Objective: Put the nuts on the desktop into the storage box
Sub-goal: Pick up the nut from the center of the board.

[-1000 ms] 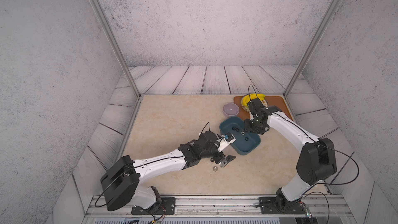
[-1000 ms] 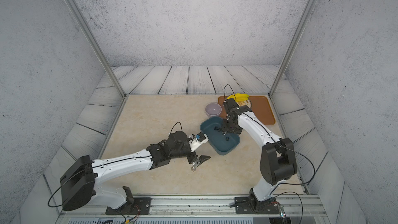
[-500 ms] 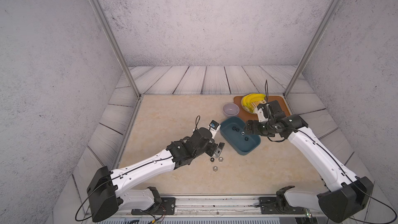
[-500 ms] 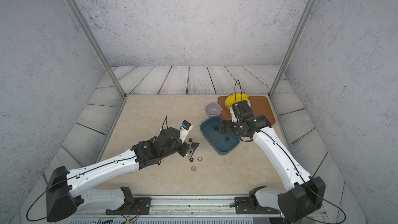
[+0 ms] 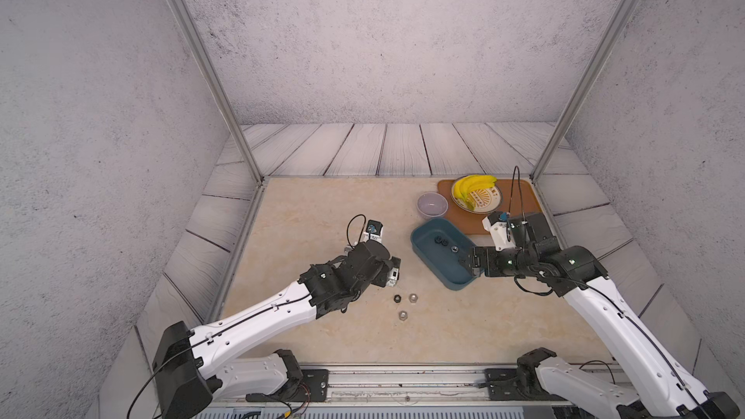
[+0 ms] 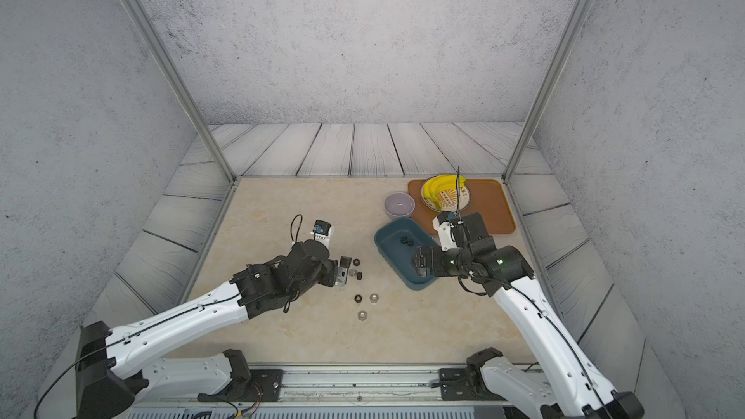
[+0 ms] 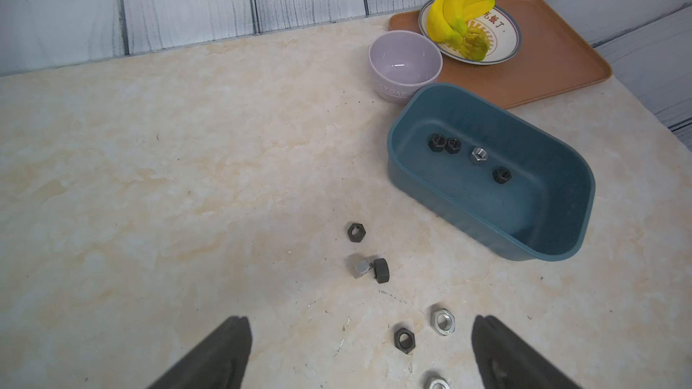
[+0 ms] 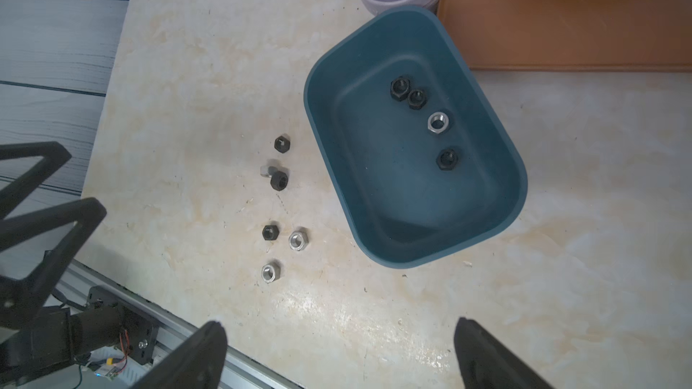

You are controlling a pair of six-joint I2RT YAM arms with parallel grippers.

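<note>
Nuts point(image 7: 404, 339) lie just ahead of spread left fingers point(image 7: 224, 353).

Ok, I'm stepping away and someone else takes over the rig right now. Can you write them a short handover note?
Left gripper: open, empty, beside the loose nuts on the desktop.
Right gripper: open, empty, at the near end of the storage box.
Done: four nuts in the box, three black and one silver.
Left: six nuts on the desktop, three black and three silver, all close to the box.
</note>
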